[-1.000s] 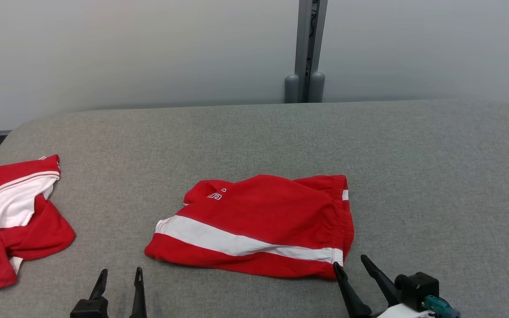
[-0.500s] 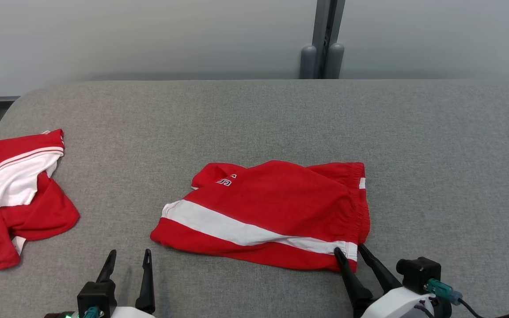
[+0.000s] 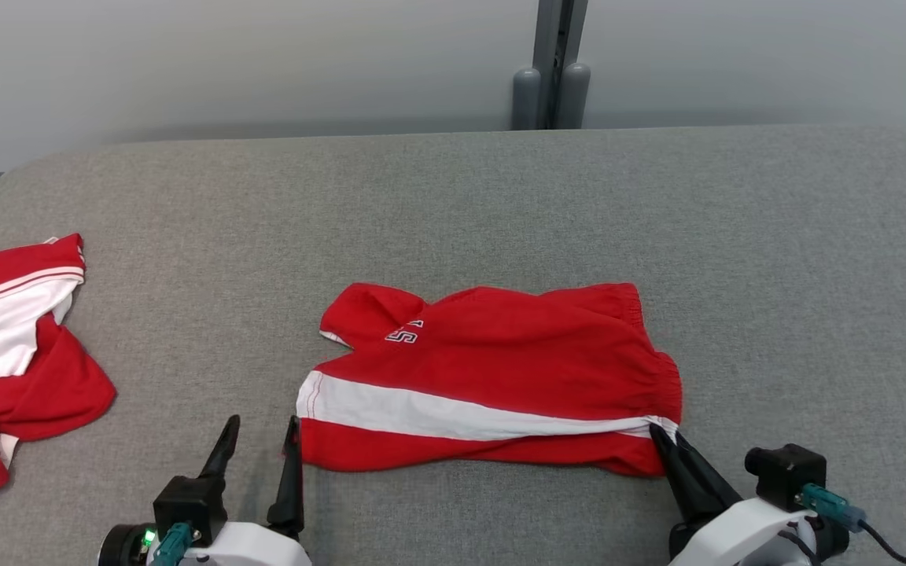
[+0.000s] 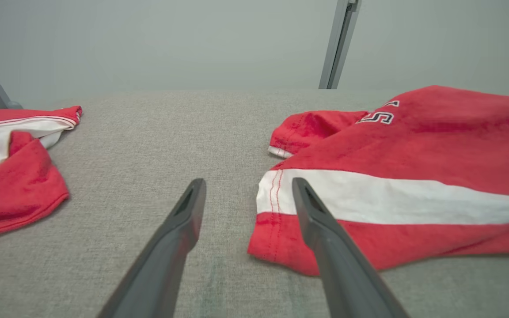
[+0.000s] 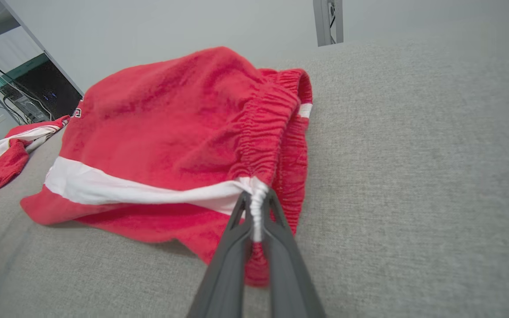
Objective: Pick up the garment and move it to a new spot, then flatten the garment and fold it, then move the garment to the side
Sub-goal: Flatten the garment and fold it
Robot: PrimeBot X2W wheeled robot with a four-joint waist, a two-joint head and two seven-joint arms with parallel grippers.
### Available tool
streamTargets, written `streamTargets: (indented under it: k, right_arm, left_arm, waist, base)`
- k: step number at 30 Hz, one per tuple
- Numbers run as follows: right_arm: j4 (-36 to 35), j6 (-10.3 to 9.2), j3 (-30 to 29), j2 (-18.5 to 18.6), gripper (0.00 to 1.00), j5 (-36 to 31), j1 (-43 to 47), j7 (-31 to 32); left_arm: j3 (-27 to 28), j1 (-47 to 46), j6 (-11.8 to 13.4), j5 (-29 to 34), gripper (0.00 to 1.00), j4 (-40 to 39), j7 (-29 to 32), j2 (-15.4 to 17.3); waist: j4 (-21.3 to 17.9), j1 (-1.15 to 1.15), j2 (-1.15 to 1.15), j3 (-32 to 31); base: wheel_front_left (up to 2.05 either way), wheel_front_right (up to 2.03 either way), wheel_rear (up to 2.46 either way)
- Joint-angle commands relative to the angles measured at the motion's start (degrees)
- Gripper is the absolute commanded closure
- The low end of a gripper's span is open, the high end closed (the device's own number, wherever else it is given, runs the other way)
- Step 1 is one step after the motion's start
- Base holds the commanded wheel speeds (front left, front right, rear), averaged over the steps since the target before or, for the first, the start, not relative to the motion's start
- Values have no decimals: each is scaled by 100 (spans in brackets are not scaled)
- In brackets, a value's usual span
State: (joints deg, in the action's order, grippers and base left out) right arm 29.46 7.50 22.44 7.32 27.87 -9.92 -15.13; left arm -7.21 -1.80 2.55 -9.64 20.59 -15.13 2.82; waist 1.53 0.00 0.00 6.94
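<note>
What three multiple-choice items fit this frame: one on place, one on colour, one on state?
1. Where do the right jaws grip the shorts?
A. a leg hem
B. the waistband corner, at the stripe's end
C. the middle of the cloth

2. What colour is the stripe across the shorts?
A. blue
B. black
C. white

3. How do the left jaws stand?
A. open, gripping nothing
B. shut on the shorts
C. shut on nothing

Answers:
1 B: the right wrist view shows the jaws pinched on the gathered waistband where the stripe ends.
2 C: a white band crosses the red cloth.
3 A: the left wrist view shows both fingers spread apart at the shorts' near corner.
</note>
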Motion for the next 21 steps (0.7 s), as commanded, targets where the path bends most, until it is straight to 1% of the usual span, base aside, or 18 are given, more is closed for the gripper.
streamTargets:
  k: [1, 4, 6, 8, 12, 15, 21]
  right_arm:
    - [-30, -2, -41, 81, 100, -32, 66, -2]
    - [-42, -2, -27, 199, 100, -29, 114, -2]
    - [-42, -2, 12, 240, 100, 7, 114, -2]
    - [-32, -2, 47, 274, 100, 21, 103, -2]
    - [-13, -2, 102, 257, 100, 32, 63, -2]
    - [-19, -2, 145, 246, 100, 36, 39, -2]
    - [-67, -2, 229, 253, 100, 12, -13, -2]
  left_arm:
    - [-66, -170, -66, -77, 0, -23, -3, 15]
    - [-280, -200, -244, -335, 0, 111, -2, 19]
    - [-421, -281, -411, -546, 0, 221, -2, 21]
    - [-520, -343, -483, -746, 0, 476, -2, 23]
    - [-616, -511, -437, -951, 0, 910, -2, 20]
    - [-643, -661, -510, -1103, 0, 1166, -2, 23]
    - [-533, -926, -558, -1213, 0, 1527, -2, 22]
  waist:
    - [-60, 0, 0, -5]
    - [-169, 0, 0, -18]
    - [-243, 0, 0, -21]
    - [-303, 0, 0, -17]
    - [-394, 0, 0, -6]
    - [-436, 0, 0, 21]
    - [-476, 0, 0, 148]
  base:
    - [0, 0, 0]
    - [0, 0, 0]
    - [0, 0, 0]
    - [0, 0, 0]
    - [0, 0, 0]
    - [0, 0, 0]
    - [0, 0, 0]
